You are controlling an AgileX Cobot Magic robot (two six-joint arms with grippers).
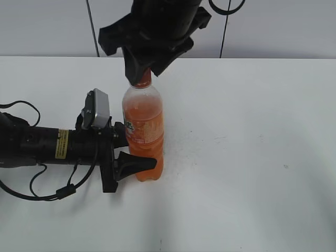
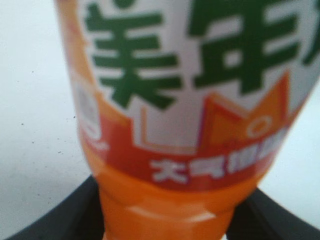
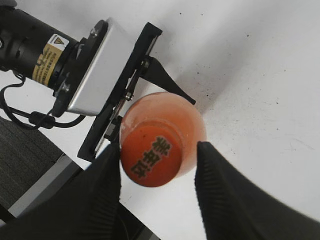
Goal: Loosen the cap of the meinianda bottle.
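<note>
The meinianda bottle (image 1: pixel 143 123) stands upright on the white table, orange drink inside and an orange label with green characters (image 2: pixel 190 100). My left gripper (image 1: pixel 137 157) is shut on its lower body, one black finger on each side (image 2: pixel 165 220). The orange cap (image 1: pixel 143 79) sits on the neck; from above it shows dark characters (image 3: pixel 151 157), with the bottle's shoulder (image 3: pixel 192 125) beneath. My right gripper (image 1: pixel 142 68) hangs over the cap, open, its fingers astride it (image 3: pixel 157 149). The left finger is at the cap's edge; the right finger stands apart from it.
The white table (image 1: pixel 252 157) extends to the right and front. The left arm with its silver camera box (image 1: pixel 97 109) and cables (image 1: pixel 47 191) lies at the left. In the right wrist view the table edge and dark floor (image 3: pixel 25 160) are at lower left.
</note>
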